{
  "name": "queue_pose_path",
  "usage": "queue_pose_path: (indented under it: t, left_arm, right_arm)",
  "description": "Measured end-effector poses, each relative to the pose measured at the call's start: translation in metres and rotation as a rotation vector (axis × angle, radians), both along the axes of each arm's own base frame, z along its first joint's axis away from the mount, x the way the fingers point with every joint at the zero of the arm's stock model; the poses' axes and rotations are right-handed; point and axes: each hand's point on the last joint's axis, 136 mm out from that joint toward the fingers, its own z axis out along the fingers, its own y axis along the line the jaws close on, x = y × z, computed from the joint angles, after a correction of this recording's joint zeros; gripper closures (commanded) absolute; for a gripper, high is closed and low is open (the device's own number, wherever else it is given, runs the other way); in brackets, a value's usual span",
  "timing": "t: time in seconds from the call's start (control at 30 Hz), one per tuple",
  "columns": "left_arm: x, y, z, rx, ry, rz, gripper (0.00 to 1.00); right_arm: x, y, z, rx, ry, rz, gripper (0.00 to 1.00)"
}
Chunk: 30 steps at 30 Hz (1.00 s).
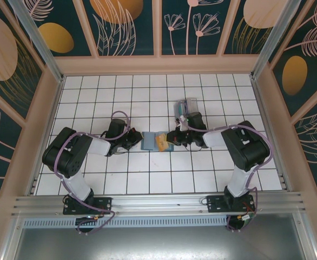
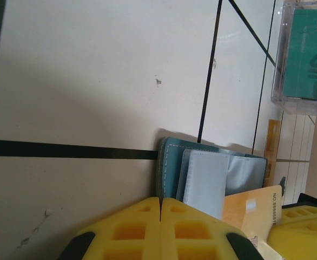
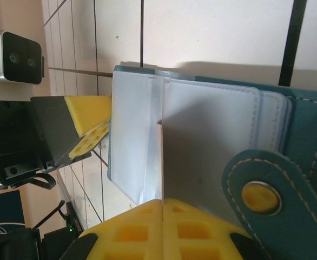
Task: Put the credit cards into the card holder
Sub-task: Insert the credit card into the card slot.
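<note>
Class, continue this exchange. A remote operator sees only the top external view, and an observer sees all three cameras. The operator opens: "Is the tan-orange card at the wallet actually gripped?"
Observer: Yes. In the right wrist view the right gripper is shut on the tan-orange card, which stands edge-on against the card holder's pale pockets.
Operator: Is the left gripper holding anything?
Observer: Yes, most likely the holder. The left wrist view shows the left gripper shut right at the holder's stitched edge.
Operator: How does the holder fasten?
Observer: In the right wrist view, a teal strap with a round metal snap hangs off one side.
</note>
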Motion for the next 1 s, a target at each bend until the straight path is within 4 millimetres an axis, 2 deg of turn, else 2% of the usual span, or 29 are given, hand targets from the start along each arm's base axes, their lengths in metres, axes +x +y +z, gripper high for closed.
queue_pose_path:
  t: [0.8,1.0]
  left_arm:
    - [0.000,0.000,0.000,-0.002,0.001,0.002,1.00]
    - [0.000,0.000,0.000,-0.002,0.001,0.002,1.00]
  right_arm:
    - [0.013,0.009,-0.006,0.016,0.002,-0.053,1.00]
    - [0.014,0.019,-0.005,0.021,-0.008,-0.091,1.00]
